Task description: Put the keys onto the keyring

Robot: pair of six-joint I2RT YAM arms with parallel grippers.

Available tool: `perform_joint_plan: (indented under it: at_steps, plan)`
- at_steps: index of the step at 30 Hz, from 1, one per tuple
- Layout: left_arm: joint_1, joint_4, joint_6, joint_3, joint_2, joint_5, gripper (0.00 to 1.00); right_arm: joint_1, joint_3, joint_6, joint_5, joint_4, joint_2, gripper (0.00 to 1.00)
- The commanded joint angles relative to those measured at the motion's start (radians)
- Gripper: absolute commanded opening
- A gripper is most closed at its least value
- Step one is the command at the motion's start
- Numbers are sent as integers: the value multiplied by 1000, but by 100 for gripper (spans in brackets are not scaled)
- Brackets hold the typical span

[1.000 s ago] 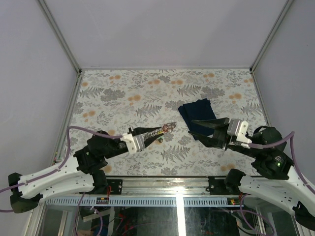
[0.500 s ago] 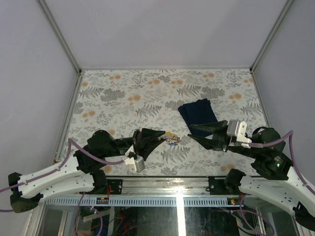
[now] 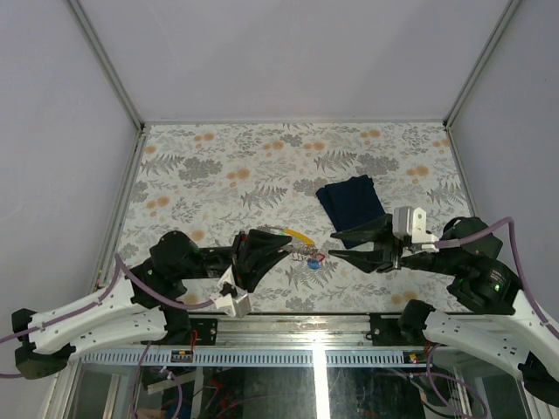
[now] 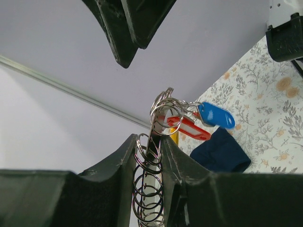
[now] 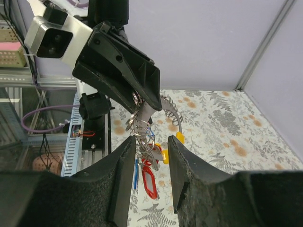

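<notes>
Three views, and each gives me something different.

**Overhead:** layout only. The left gripper (image 3: 285, 245) and right gripper (image 3: 335, 245) sit nose to nose over the near middle of the floral table (image 3: 218, 166). The keyring (image 3: 303, 250) is a small bright tangle between them. A dark navy cloth (image 3: 352, 199) lies just behind the right one. Ring detail is too small here.

**Left wrist:** my left fingers (image 4: 118, 175) are pressed together on a chain of overlapping silvery wire loops. The loops run up out of the pinch to a bunch where a blue tag (image 4: 215, 115) and a red tag (image 4: 188, 128) stick out sideways, with a bit of yellow behind the red. The right fingers show only as two dark wedges at the top, apart from the loops.

**Right wrist:** the right jaws are spread and grip nothing. The loops sit in line with the gap, but I can't tell if either pad touches them. A toothed, spring-like arc of the ring curves away to a yellow tag (image 5: 180, 137), and red and blue tags dangle below.

**Materials:** the tags are glossy oval plastic, the ring is thin shiny metal, and the finger pads are matte black and grainy.

**Keys:** I can't tell any apart from the tags in these views.
</notes>
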Motion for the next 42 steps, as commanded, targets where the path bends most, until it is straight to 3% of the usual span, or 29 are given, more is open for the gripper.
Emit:
perform_joint_plan:
  at_steps: [1, 8, 20, 42]
  plan:
    - [-3, -2, 127, 39, -22, 57, 0, 1, 36, 5, -75, -20, 7, 40]
    - [-2, -205, 275, 140, 14, 98, 0, 0, 53, -27, -198, -70, 44, 44]
    - [-3, -241, 309, 167, 17, 131, 0, 1, 24, -50, -231, -6, 98, 53]
    - [-2, -242, 311, 184, 23, 145, 0, 1, 16, -56, -293, -35, 151, 53]
